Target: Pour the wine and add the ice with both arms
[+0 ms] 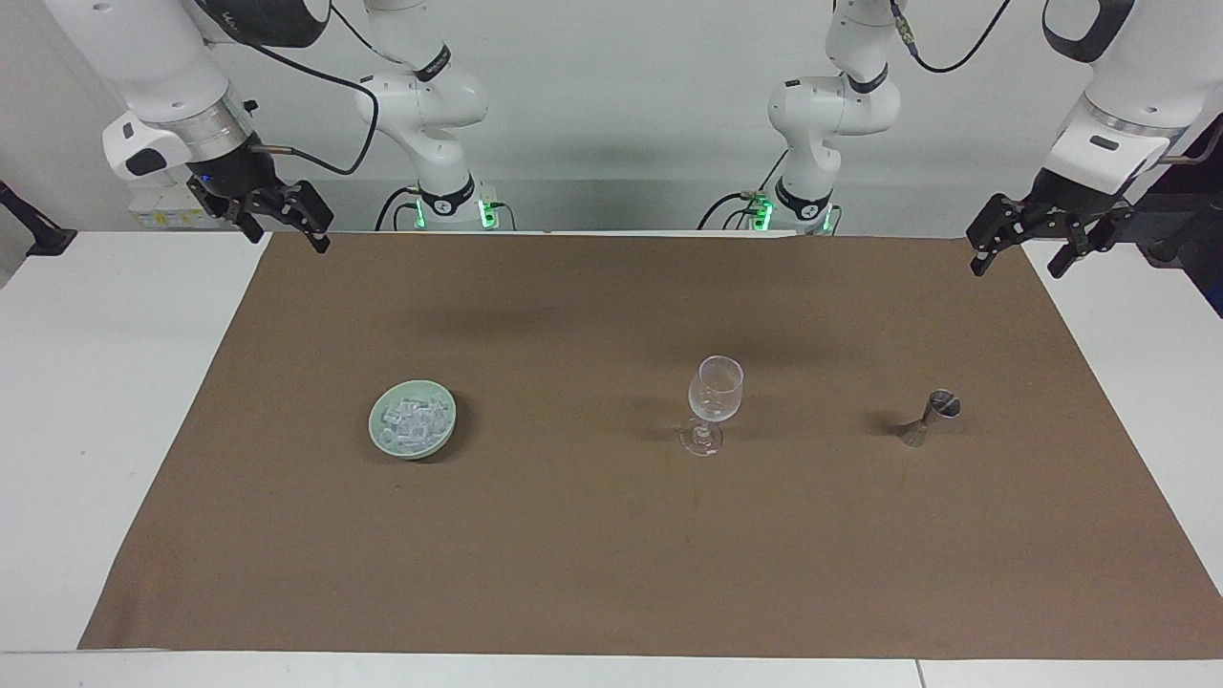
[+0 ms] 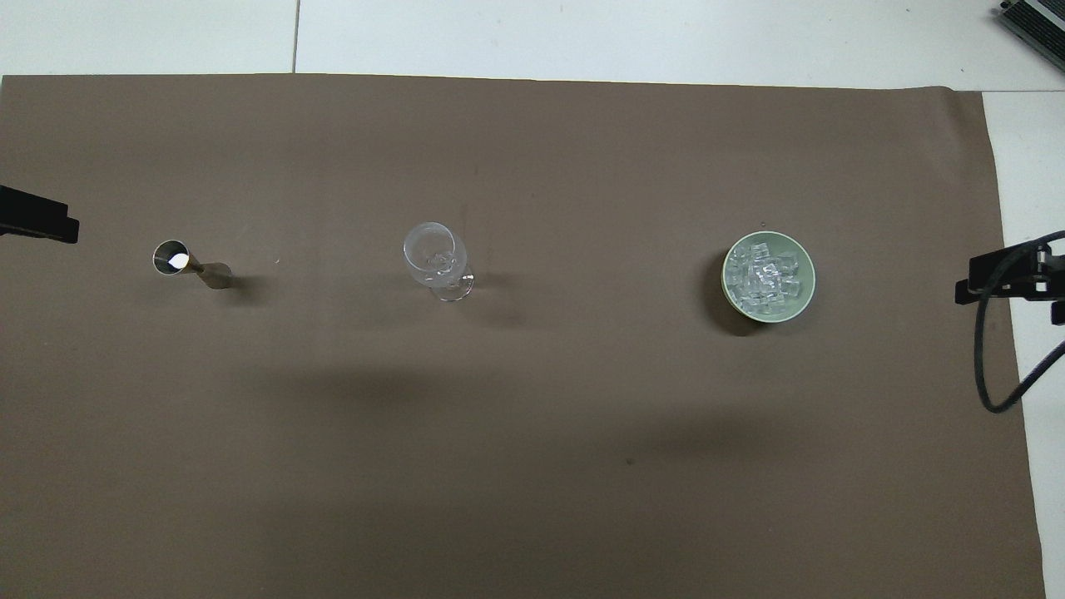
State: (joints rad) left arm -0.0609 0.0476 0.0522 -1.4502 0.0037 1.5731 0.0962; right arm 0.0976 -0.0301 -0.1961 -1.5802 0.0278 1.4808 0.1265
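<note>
The ice (image 1: 413,420) (image 2: 764,276) is heaped in a pale green bowl (image 1: 379,440) (image 2: 727,291) toward the right arm's end of the table. A clear stemmed glass (image 1: 715,394) (image 2: 434,252) stands upright mid-table. A small metal jigger (image 1: 932,417) (image 2: 176,259) stands toward the left arm's end. No wine shows. Both arms wait raised. My right gripper (image 1: 287,232) (image 2: 1011,279) hangs open over the mat's corner by the robots. My left gripper (image 1: 1016,266) (image 2: 35,225) hangs open over the mat's edge at its own end. Neither holds anything.
A brown mat (image 1: 592,535) (image 2: 532,466) covers most of the white table (image 1: 105,401). A black cable (image 2: 990,366) loops down from the right wrist. A dark device corner (image 2: 1036,18) shows at the table's farthest edge, at the right arm's end.
</note>
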